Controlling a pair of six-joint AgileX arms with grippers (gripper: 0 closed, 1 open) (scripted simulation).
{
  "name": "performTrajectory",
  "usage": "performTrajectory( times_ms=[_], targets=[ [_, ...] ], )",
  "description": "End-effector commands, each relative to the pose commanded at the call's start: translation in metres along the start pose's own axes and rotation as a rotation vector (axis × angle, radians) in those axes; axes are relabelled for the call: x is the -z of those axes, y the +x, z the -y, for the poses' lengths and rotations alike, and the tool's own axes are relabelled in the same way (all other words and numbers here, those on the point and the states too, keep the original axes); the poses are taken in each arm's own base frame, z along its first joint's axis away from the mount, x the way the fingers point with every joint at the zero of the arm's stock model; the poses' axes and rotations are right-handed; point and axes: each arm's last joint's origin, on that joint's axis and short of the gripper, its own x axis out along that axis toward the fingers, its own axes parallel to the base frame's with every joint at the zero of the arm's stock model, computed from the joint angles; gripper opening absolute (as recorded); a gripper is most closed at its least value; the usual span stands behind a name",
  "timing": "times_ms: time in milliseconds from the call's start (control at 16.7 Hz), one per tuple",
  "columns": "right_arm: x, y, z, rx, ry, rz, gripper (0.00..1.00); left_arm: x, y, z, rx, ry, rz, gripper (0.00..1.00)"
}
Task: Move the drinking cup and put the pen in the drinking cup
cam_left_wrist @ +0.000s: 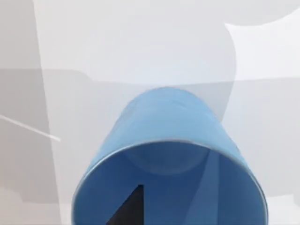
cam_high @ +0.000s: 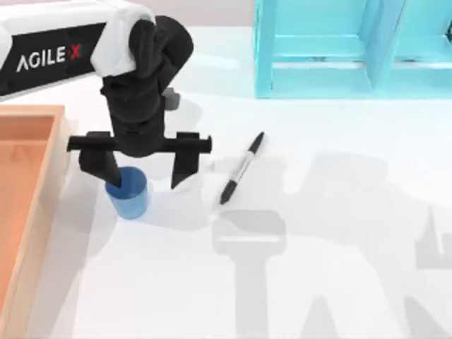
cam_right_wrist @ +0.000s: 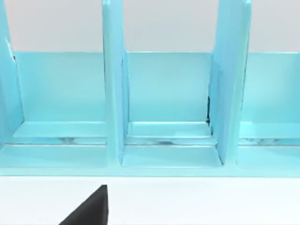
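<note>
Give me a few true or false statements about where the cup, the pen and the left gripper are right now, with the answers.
1. The pen lies on the white table. True.
2. The pen is inside the drinking cup. False: it lies apart, to the cup's right.
3. The left gripper is open, one finger inside the cup's rim. True.
4. The cup sits in the wooden tray. False: it stands on the table beside the tray.
5. The cup lies tipped over. False: it stands upright.

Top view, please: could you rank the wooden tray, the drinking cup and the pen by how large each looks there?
1. wooden tray, cut by the frame's edge
2. drinking cup, partly hidden by the left gripper
3. pen, long but slim
</note>
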Motion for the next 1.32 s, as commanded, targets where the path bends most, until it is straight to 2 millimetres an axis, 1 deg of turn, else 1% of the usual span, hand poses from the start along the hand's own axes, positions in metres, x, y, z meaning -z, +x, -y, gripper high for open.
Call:
performTrajectory(
  times_ms=[540, 660, 780, 840, 960, 1140, 1260, 1320],
  targets=[
    [0.000, 0.000, 0.000, 0.000, 0.000, 0.000, 1.00, 0.000, -0.001, 0.000, 0.000, 0.000, 0.000, 1.00],
    [0.000, 0.000, 0.000, 0.000, 0.000, 0.000, 1.00, -0.003, -0.007, 0.000, -0.002, -0.007, -0.005, 1.00],
    [0.000, 0.000, 0.000, 0.000, 0.000, 0.000, 1.00, -0.008, -0.023, 0.002, -0.005, -0.010, -0.011, 1.00],
    [0.000, 0.000, 0.000, 0.000, 0.000, 0.000, 1.00, -0.010, -0.035, 0.003, -0.006, -0.009, -0.014, 1.00],
    [0.000, 0.000, 0.000, 0.000, 0.000, 0.000, 1.00, -0.013, -0.068, 0.004, -0.006, -0.005, -0.015, 1.00],
    [0.000, 0.000, 0.000, 0.000, 0.000, 0.000, 1.00, -0.008, -0.117, 0.001, -0.003, 0.000, -0.010, 1.00],
    [0.000, 0.000, 0.000, 0.000, 0.000, 0.000, 1.00, -0.004, -0.138, -0.003, -0.001, 0.001, -0.005, 1.00],
    [0.000, 0.000, 0.000, 0.000, 0.000, 0.000, 1.00, -0.002, -0.145, -0.004, -0.001, 0.001, -0.002, 1.00]
  ],
)
